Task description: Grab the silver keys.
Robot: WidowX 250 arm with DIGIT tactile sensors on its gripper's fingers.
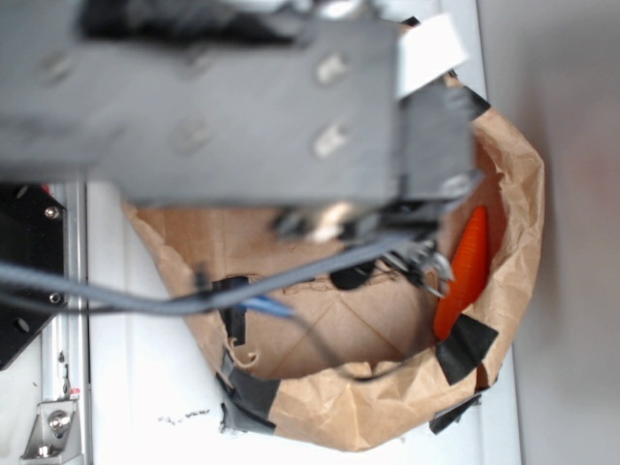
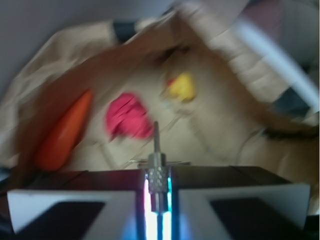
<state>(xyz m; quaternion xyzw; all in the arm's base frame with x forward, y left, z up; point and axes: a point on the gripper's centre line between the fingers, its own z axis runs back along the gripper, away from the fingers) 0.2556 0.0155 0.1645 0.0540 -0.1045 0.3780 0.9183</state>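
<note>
Not done yet, by the look of things. Down inside the brown paper bag (image 1: pixel 518 194), right under the big blurry arm (image 1: pixel 194 97): a small shiny bit, most likely the silver keys (image 1: pixel 433 268), near the claw's tip. Hard to say for sure, with so much blur and the arm hiding a lot. From the wrist view, looking along the claw (image 2: pixel 157 186): a thin wire (image 2: pixel 165 162) lying across just in front, maybe one of the key rings, too faint to be sure. Farther off on the paper: the orange toy, a pink lump (image 2: pixel 127 117) and a small yellow thing (image 2: pixel 182 86), all apart from each other. The claw looks pressed together, with only the two pale blocks and a silver piece between them showing. Cannot tell whether the keys are pinched or lifted. So, as a guess: reaching into the bag seems done, and getting close to the shiny bit too. Left to do: lift the keys up out of the bag without catching the orange toy beside them.
</note>
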